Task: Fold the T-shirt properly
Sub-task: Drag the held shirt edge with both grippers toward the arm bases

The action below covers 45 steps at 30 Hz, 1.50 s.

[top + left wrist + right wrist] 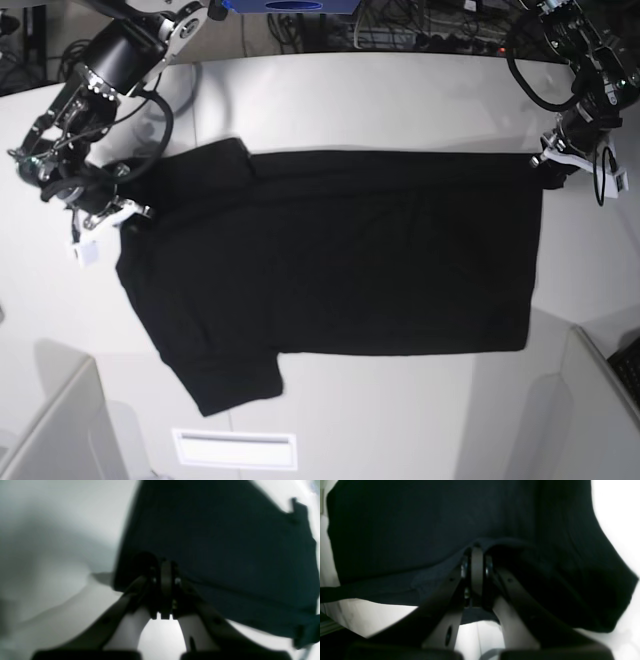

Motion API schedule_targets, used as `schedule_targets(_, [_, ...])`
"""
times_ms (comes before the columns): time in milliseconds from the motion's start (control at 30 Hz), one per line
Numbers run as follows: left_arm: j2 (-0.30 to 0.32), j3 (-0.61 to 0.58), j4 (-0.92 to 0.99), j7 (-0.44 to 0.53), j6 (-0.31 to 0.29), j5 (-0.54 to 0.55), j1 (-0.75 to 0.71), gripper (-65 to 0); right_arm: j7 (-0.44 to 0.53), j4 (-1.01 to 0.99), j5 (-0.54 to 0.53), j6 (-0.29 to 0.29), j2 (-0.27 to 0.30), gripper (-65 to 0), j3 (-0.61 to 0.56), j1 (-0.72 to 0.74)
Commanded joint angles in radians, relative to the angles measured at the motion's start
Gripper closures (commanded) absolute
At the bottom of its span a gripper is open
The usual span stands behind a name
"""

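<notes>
The black T-shirt lies on the white table with its far side lifted, plain side up. Its near sleeve, at the left end, points to the near edge of the base view and its hem lies at the right. My left gripper sits at the shirt's far right corner. In the left wrist view it is shut on the edge of the dark cloth. My right gripper is at the shirt's far left corner. The right wrist view shows it shut, with a fold of the shirt pinched between the jaws.
The white table extends beyond the shirt on all sides. Cables run along the far edge. A white label strip lies at the near edge. Grey panels stand at the lower left and lower right.
</notes>
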<state>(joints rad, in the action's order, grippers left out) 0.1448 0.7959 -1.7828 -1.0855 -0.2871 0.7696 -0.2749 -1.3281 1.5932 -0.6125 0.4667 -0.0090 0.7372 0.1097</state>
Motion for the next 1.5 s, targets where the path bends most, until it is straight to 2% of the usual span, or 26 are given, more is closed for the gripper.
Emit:
schedule_targets(0, [0.014,-0.016,-0.015,0.024,-0.007,-0.005,0.018,0.0,0.015,0.011,-0.019,-0.004,0.011,0.0,0.000,0.022])
schedule_targets(133, [0.011,-0.063,-0.009,0.026,-0.008,-0.094,0.062,0.0,0.025,0.003,-0.019,-0.049,0.011,0.0,0.000,0.040])
schedule_targets(233, [0.009,-0.065,-0.009,0.024,-0.008,-0.109,0.098,0.0,0.058,0.003,-0.019,-0.070,0.011,0.0,0.000,0.040])
schedule_targets(567, [0.014,-0.065,0.036,0.020,-0.007,-0.111,0.177,0.0,0.066,0.003,-0.019,-0.072,0.011,0.0,0.000,0.041])
schedule_targets(867, [0.014,-0.065,0.079,0.026,-0.007,-0.111,0.190,0.0,0.066,0.003,-0.020,-0.073,0.010,0.0,0.008,0.041])
schedule_targets(967, [0.014,-0.060,0.076,0.029,-0.007,-0.111,0.190,0.0,0.066,0.006,-0.020,-0.073,0.008,-16.8,0.009,0.041])
schedule_targets(1033, [0.014,-0.057,0.074,0.038,-0.007,-0.111,0.193,-10.4,0.068,0.011,-0.020,-0.073,0.008,-24.5,0.011,0.041])
schedule_targets(1133, [0.014,-0.056,0.074,0.086,-0.007,-0.109,0.196,-29.1,0.095,0.025,-0.020,-0.073,0.007,-24.0,0.011,0.035])
schedule_targets(1200, [0.014,-0.043,0.068,0.107,-0.010,-0.101,0.191,-37.5,0.111,0.065,-0.025,-0.073,0.005,-23.6,0.012,0.008])
schedule_targets(1267, [0.006,0.003,0.036,0.109,-0.011,-0.101,0.187,-39.7,0.138,0.144,-0.025,-0.081,-0.012,-23.6,0.012,-0.034])
schedule_targets(1367, [-0.023,0.081,-0.021,0.109,-0.013,-0.100,0.130,-39.7,0.215,0.312,-0.025,-0.131,-0.072,-24.3,0.046,-0.130])
schedule_targets(1433, [-0.044,0.136,-0.042,0.112,-0.013,-0.100,0.075,-39.7,0.275,0.402,-0.025,-0.135,-0.113,-25.7,0.063,-0.210])
schedule_targets(1467, [-0.055,0.156,-0.042,0.113,-0.016,-0.100,0.049,-39.7,0.301,0.416,-0.027,-0.135,-0.116,-27.6,0.063,-0.249])
